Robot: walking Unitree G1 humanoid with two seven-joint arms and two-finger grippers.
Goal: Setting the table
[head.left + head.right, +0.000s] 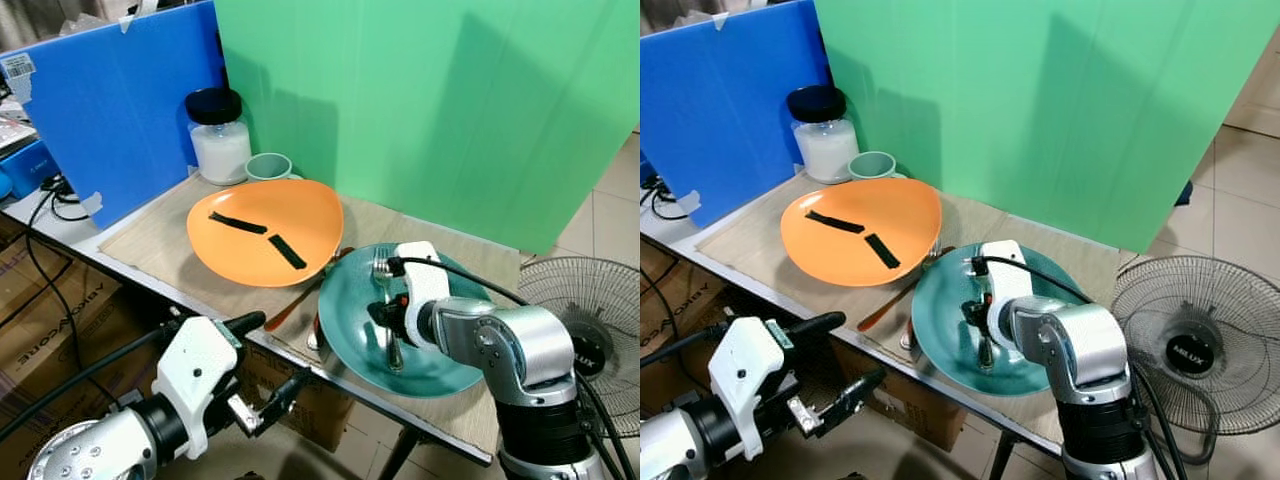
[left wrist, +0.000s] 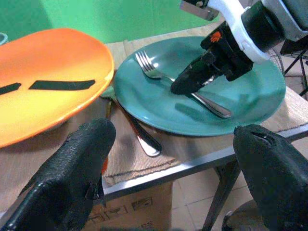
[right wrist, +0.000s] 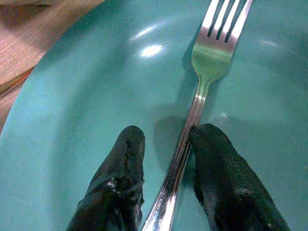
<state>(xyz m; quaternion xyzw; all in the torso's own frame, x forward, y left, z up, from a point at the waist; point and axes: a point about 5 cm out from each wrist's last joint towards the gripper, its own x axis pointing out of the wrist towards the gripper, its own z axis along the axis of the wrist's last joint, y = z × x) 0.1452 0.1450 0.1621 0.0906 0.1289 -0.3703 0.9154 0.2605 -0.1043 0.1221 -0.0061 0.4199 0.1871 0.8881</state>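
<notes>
A silver fork (image 1: 384,300) lies in the teal plate (image 1: 445,372) at the table's front right, tines toward the green board. My right gripper (image 1: 386,318) hangs low over that plate, open a little, its two black fingers (image 3: 126,154) straddling the fork's handle (image 3: 185,144); one finger touches the handle and a gap shows at the other. An orange plate (image 1: 300,205) with two black strips sits to the left of the teal one. My left gripper (image 1: 268,357) is open and holds nothing, above table height and in front of the table edge.
A spoon handle (image 2: 144,138) and a brown handle (image 1: 288,312) lie between the two plates on the woven mat (image 1: 140,235). A white-filled jar (image 1: 220,140) and a green cup (image 1: 268,166) stand at the back. Blue and green boards wall the rear. A floor fan (image 1: 580,300) stands to the right.
</notes>
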